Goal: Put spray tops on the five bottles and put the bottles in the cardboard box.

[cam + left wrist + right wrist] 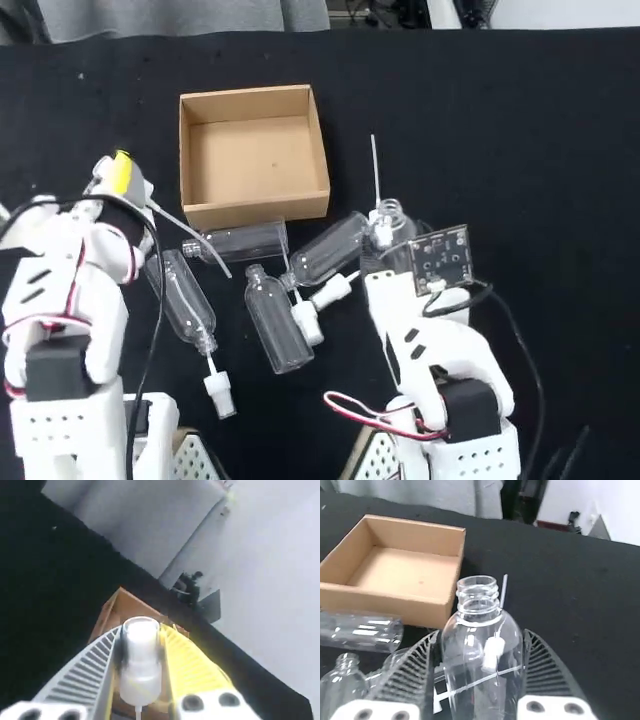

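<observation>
Bottle stands gripped in right hand, spray top clamped in left hand, 4 bottles outside cardboard box.

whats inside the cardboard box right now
The cardboard box shows just its bare brown floor in the high view, nothing lying on it. In the right wrist view its near wall covers a strip of that floor.

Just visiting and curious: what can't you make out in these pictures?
Left wrist view: spray top blurred, its tube cut off by the edge; it and the fingers hide most of the cardboard box.
Right wrist view: the bottle, base cut off by the edge.
High view: the right arm covers that bottle's body.
</observation>
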Controlling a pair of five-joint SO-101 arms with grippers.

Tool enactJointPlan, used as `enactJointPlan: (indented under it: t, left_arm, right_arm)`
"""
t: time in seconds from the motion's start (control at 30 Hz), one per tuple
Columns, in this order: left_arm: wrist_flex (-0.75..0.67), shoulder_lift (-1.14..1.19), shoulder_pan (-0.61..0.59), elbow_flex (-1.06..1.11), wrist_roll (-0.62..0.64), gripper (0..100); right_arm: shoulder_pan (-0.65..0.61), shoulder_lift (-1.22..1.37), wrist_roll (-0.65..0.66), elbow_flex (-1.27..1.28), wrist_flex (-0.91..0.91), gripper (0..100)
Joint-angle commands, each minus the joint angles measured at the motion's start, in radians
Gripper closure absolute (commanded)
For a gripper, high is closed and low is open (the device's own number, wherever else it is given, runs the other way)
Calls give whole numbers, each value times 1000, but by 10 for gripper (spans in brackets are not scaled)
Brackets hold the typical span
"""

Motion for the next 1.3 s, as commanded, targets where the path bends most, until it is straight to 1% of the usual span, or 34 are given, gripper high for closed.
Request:
enactJointPlan:
  t: [0.0, 0.1, 0.27, 0.37, 0.43, 0.53, 0.7, 0.9, 1.0, 1.13, 1.27]
  left_arm:
    - [-78, -97, 19, 27, 21, 973]
    - [-81, -155, 19, 50, 92, 973]
    - [-69, -192, 19, 50, 106, 973]
    - [-69, -193, 19, 50, 112, 973]
    - [-69, -195, 19, 50, 153, 973]
    - [-75, -196, 19, 44, 186, 973]
    - [-78, -196, 19, 48, 239, 972]
    - [-78, -196, 19, 50, 244, 972]
    - [-78, -196, 19, 50, 293, 972]
    - [-78, -196, 19, 50, 319, 972]
    - [-78, -196, 19, 51, 350, 972]
  right_arm:
    - [-44, -12, 11, -7, -29, 884]
    - [-71, -12, 11, -2, -29, 884]
    - [-98, -12, 11, 21, -55, 882]
    - [-98, -12, 11, 56, -110, 882]
    - [-100, -12, 11, 79, -146, 882]
    - [-135, -12, 12, 105, -175, 884]
    - [-192, -12, 81, 131, -178, 885]
    - [-250, -12, 81, 143, -176, 885]
    - [-284, -12, 81, 157, -178, 885]
    - [-316, -12, 81, 166, -178, 885]
    - [-318, -12, 81, 171, -178, 885]
